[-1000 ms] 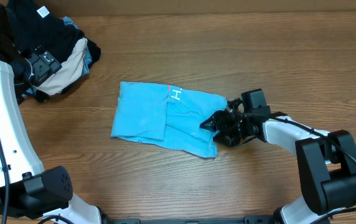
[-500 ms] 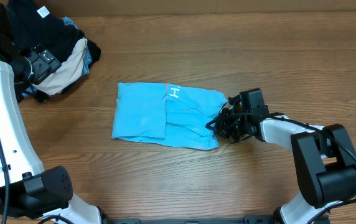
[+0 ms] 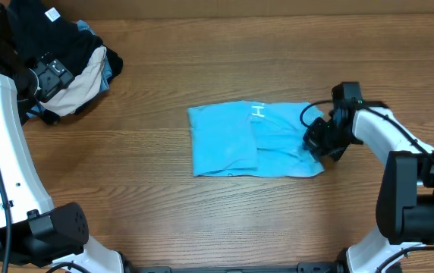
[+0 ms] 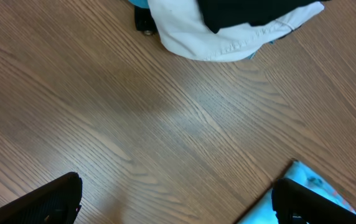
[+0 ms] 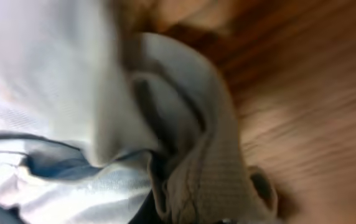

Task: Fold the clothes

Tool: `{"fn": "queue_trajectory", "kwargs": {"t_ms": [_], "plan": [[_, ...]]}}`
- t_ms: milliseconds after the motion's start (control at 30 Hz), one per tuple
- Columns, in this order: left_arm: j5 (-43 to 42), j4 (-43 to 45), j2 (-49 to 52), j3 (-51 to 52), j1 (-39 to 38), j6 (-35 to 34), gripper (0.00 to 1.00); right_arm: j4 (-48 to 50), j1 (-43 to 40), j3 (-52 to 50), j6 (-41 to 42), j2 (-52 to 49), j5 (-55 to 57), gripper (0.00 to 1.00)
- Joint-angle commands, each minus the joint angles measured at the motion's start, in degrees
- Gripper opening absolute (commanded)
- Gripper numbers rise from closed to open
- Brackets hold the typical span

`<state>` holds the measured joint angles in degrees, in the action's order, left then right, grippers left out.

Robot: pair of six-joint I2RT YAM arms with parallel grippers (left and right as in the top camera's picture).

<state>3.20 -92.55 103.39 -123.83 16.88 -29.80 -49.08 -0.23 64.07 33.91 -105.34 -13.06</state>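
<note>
The sky-blue T-shirt (image 3: 255, 140) lies folded into a flat rectangle at the middle of the table, white lettering near its top edge. My right gripper (image 3: 317, 142) is shut on the shirt's right edge, low against the table. In the right wrist view, bunched pale cloth (image 5: 184, 162) fills the left and middle of the frame, blurred, and hides the fingers. My left gripper (image 4: 178, 202) hangs open over bare wood at the far left, apart from the shirt. A sky-blue cloth corner (image 4: 309, 180) shows beside its right finger.
A heap of black, cream and denim-blue garments (image 3: 73, 57) sits at the back left corner, next to the left arm (image 3: 4, 152). Its cream fabric (image 4: 228, 34) shows at the top of the left wrist view. The table's far edge runs along the top of the overhead view.
The right gripper shut on the shirt's right edge and dragged the whole shirt to the right across the table. The left arm has not moved.
</note>
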Motion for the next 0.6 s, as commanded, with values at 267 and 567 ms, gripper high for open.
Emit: {"fn": "queue_trajectory", "kwargs": {"t_ms": [267,567], "plan": [[0.15,0.02,0.11,-0.02,-0.13,0.68,1.00,-2.91,19.28,7.50,0.81,-0.44,18.01,0.04],[0.15,-0.17,0.11,-0.02,-0.13,0.70,1.00,-6.01,14.60,8.33,2.36,-0.44,18.71,0.87]]}}
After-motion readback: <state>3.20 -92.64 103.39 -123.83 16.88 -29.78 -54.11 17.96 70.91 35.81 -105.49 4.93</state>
